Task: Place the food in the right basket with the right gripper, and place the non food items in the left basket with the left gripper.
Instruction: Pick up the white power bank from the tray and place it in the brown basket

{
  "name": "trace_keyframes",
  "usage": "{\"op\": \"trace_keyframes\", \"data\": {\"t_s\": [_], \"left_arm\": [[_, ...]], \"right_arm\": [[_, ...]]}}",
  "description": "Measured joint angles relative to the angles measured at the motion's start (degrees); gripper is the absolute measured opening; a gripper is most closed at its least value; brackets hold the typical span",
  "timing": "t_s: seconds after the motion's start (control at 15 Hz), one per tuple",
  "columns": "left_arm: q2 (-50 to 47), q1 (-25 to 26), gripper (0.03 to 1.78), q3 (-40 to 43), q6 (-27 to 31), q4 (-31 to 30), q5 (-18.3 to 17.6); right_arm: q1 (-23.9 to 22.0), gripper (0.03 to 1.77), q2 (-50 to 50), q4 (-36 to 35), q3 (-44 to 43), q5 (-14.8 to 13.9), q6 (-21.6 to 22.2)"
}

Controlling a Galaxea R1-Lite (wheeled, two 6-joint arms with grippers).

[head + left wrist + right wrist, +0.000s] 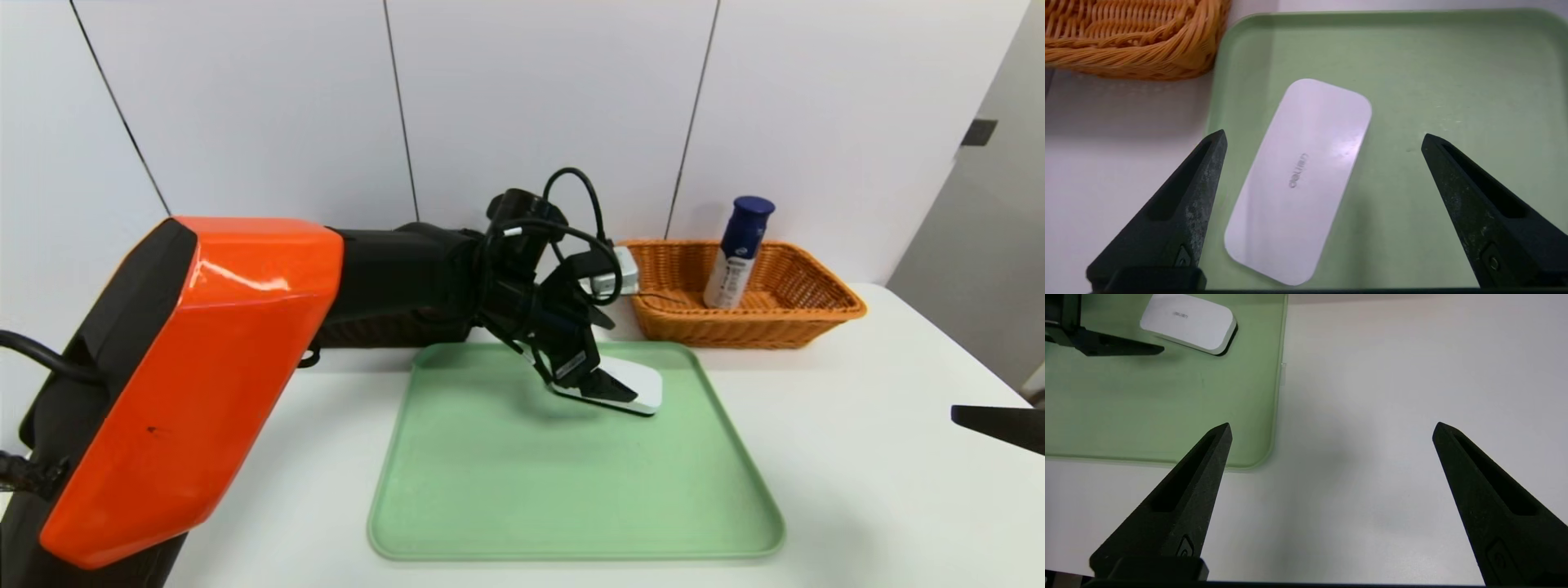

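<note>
A flat white case (1298, 179) lies askew on the green tray (1453, 81), near its far right part. My left gripper (1323, 136) hangs open just over it, one finger on each side, with nothing held. In the head view the left gripper (604, 384) covers part of the case (645, 382). The blue-capped bottle (739, 253) stands leaning in the orange basket (816, 306) at the back right. The dark brown basket (384, 332) is mostly hidden behind my left arm. My right gripper (1332, 428) stands open and empty over bare table, right of the tray.
A small white box with a cable (622, 273) is part of my left arm, mounted at its wrist. The orange basket's corner (1126, 41) is close to the tray's far right corner. The white wall stands right behind the baskets.
</note>
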Motion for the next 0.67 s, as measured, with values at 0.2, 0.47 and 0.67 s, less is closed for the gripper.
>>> {"op": "trace_keyframes", "data": {"t_s": [0.2, 0.47, 0.67], "left_arm": [[1.61, 0.88, 1.69, 0.0, 0.27, -0.57, 0.35], [2.97, 0.96, 1.69, 0.0, 0.28, -0.71, 2.34], [3.97, 0.9, 1.69, 0.0, -0.06, -0.85, 4.13]], "right_arm": [[0.0, 1.69, -0.07, -0.1, 0.55, 0.0, 0.0], [0.0, 1.69, -0.09, -0.1, 0.89, -0.04, 0.02], [0.0, 1.69, -0.13, -0.09, 1.3, -0.1, 0.0]]}}
